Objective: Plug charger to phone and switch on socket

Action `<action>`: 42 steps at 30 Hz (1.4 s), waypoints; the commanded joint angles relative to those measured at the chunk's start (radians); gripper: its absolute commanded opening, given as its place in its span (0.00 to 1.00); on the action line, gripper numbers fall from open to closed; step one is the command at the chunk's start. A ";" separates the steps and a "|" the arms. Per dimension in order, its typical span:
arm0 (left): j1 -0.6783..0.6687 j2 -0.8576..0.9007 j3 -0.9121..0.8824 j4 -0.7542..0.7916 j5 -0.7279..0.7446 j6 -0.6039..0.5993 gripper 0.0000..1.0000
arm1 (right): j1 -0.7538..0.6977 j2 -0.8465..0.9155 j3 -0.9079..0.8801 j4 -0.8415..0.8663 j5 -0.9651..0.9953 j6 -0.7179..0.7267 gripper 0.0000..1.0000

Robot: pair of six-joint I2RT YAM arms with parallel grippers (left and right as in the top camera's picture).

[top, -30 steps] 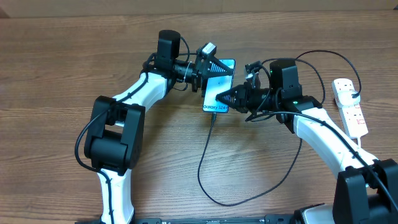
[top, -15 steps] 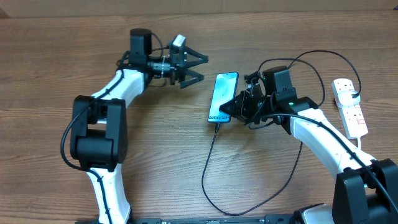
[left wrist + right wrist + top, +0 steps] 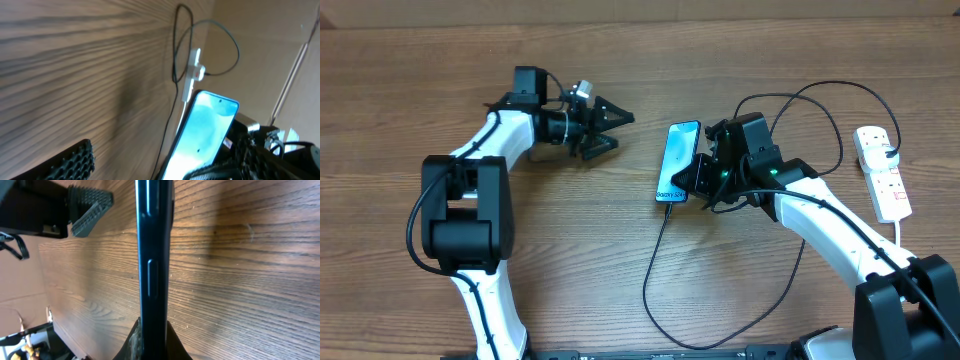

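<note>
The phone (image 3: 680,150) is held up above mid-table with its blue screen lit. My right gripper (image 3: 687,184) is shut on the phone's long side edge near the bottom end. In the right wrist view the phone (image 3: 154,255) shows edge-on between the right gripper's (image 3: 152,339) fingers. The thin black charger (image 3: 647,275) meets the phone's bottom end and loops toward the table's front. My left gripper (image 3: 623,131) hangs open to the phone's left, apart from it. The white socket (image 3: 883,175) lies at the far right. The left wrist view shows the phone (image 3: 207,130), the charger (image 3: 176,55) and the socket (image 3: 192,75).
The socket's white cord (image 3: 901,228) runs off toward the front right. A black cable loop (image 3: 835,88) arches over the right arm to the socket. One ribbed left finger (image 3: 90,207) shows in the right wrist view. A pale board (image 3: 640,10) borders the table's far edge.
My left gripper has let go of the phone's far end and drawn back to the left. The right gripper has shifted the phone slightly toward the right and front.
</note>
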 commanded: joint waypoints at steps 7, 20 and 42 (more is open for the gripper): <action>0.092 -0.236 0.082 -0.314 -0.594 0.160 0.89 | 0.005 0.071 0.013 0.059 -0.022 -0.014 0.04; 0.091 -0.323 0.081 -0.502 -1.067 0.178 1.00 | 0.069 0.194 0.013 0.216 -0.043 -0.037 0.04; 0.091 -0.323 0.081 -0.499 -1.067 0.178 1.00 | 0.195 0.197 0.013 0.217 0.192 -0.037 0.04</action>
